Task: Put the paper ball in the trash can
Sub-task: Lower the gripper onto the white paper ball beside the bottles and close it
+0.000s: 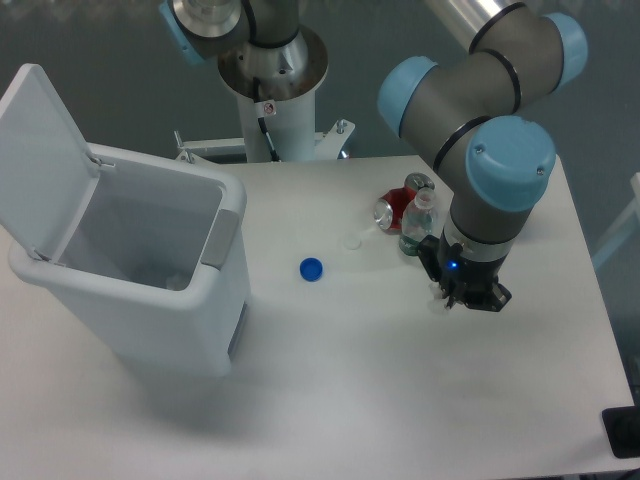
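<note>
— Pincer first: where was it, and what was it doing?

— Pincer hung well above the surface on the right side, pointing straight down from the arm's blue-capped wrist. Its fingers were mostly hidden under the black body, so I could not tell whether it was open, closed or gripping anything.

— And the paper ball?

— I could not make it out for certain. A small pale sliver showed at the pincer's left edge, touching it, but it was too little to name, so its long axis and heading were not readable either.

— How did the trash can stand?

— Upright at the left, well apart from the pincer, its grey panel on the right-hand rim. The lid was swung up and open, leaning away to the left from its hinge on the far-left edge.

— Anything inside it?

— A faint pale shape lay at the bottom near the near wall; I could not say what it was.

— What else was about?

— A blue bottle cap lay between the trash can and the pincer, and a tiny clear cap just beyond it. A red drink can lay on its side beside an upright bottle, both just far of the pincer.
</note>
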`<action>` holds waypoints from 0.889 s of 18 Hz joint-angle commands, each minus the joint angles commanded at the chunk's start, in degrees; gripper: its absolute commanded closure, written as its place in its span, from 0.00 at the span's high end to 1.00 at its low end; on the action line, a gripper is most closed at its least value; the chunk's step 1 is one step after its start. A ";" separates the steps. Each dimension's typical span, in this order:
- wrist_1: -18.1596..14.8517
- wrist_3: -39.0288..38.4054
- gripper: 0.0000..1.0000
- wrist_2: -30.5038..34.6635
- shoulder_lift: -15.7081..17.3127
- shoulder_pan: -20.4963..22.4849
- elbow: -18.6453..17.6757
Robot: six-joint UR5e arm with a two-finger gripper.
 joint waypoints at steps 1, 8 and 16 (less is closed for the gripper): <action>0.18 0.17 0.00 -0.09 0.17 0.09 -0.35; 0.71 -0.79 0.00 -4.64 3.68 0.09 -1.14; 0.71 -7.19 0.00 -12.47 12.82 -1.22 -5.28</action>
